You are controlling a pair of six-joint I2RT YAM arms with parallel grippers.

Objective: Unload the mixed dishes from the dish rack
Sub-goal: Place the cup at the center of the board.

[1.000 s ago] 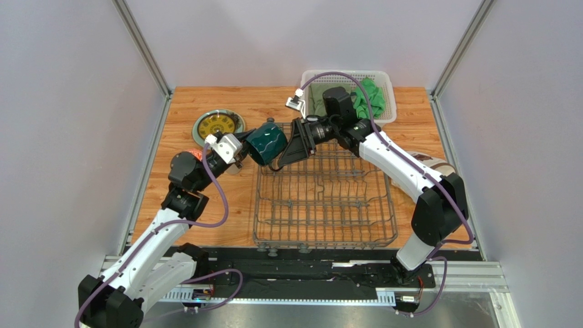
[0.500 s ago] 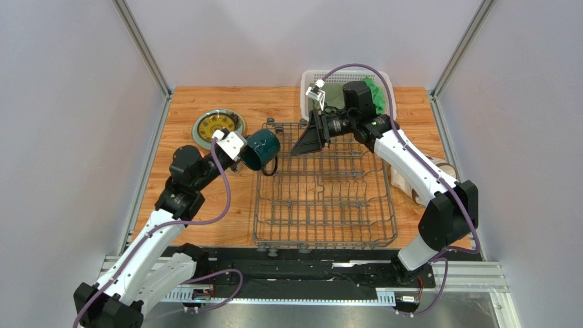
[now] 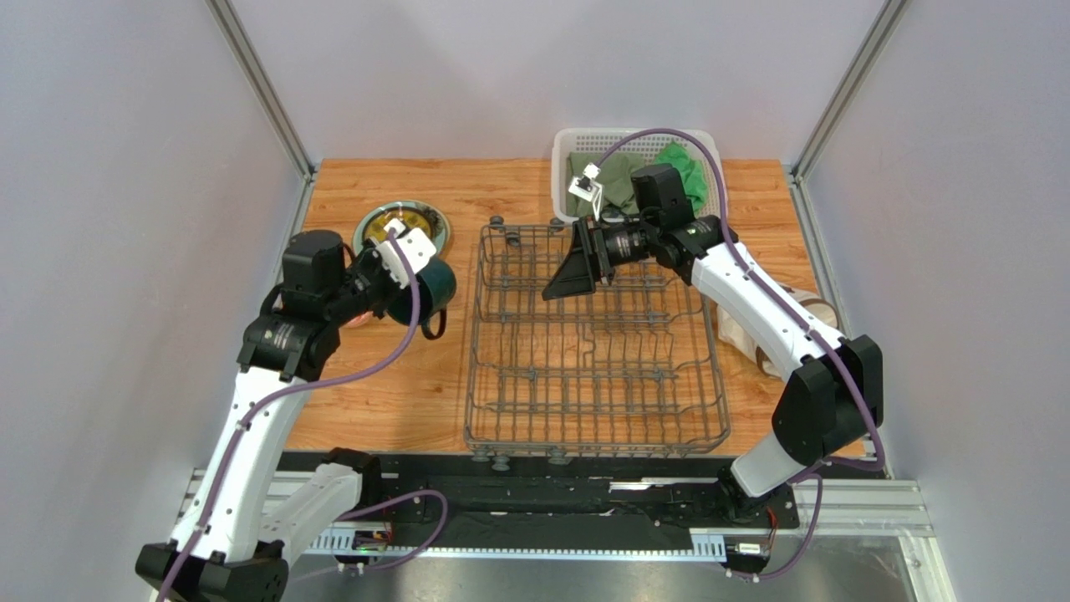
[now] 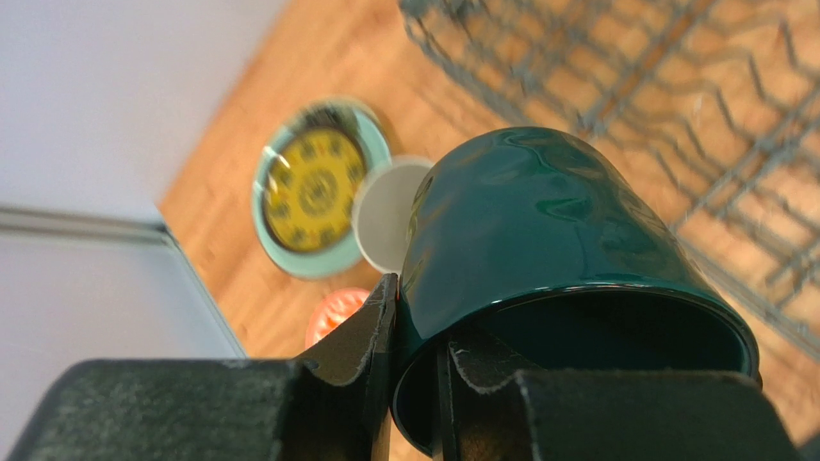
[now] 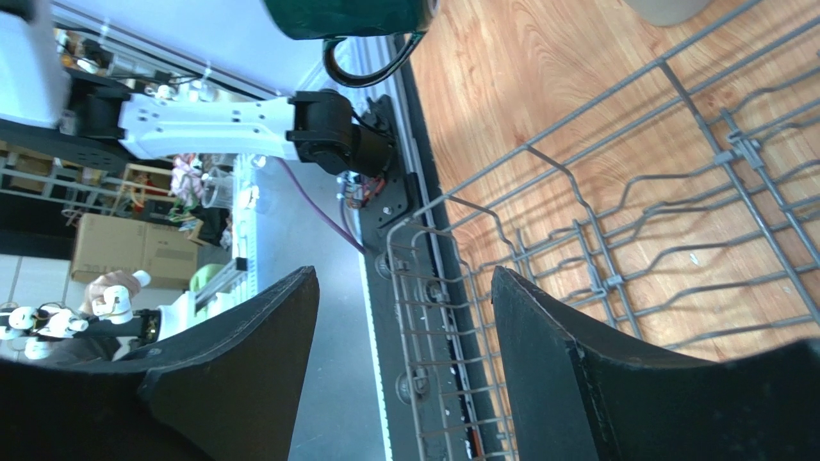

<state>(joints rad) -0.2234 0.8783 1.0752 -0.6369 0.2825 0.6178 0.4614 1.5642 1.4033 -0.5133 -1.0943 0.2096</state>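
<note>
Since the left gripper (image 4: 414, 331) pinches the mug (image 4: 539, 221) by its wall, one finger inside the mouth and one outside with the jaws narrow on it, the step in hand looks like carrying it off to a resting place, and the grip is thin enough to call for slow moves. The mug hangs in the air just ahead of the jaws, clear of the rack (image 3: 597, 445) and above the table (image 3: 377, 376). Its long axis runs straight out from the fingers, mouth towards the wrist and base pointing away, so it lies near level rather than upright; the handle hangs on its near side. Beyond the jaws lie the plate (image 4: 313, 187) and, closer under them, the bowl (image 4: 335, 309). To land it well, I judge the wrist should roll until the base faces down, pick bare wood apart from both dishes, lower until the base bears, and only then let go. To the right, the rack shows no dishes in these views. The right gripper (image 3: 568, 267) hovers over its far end, jaws wide and holding nothing.
</note>
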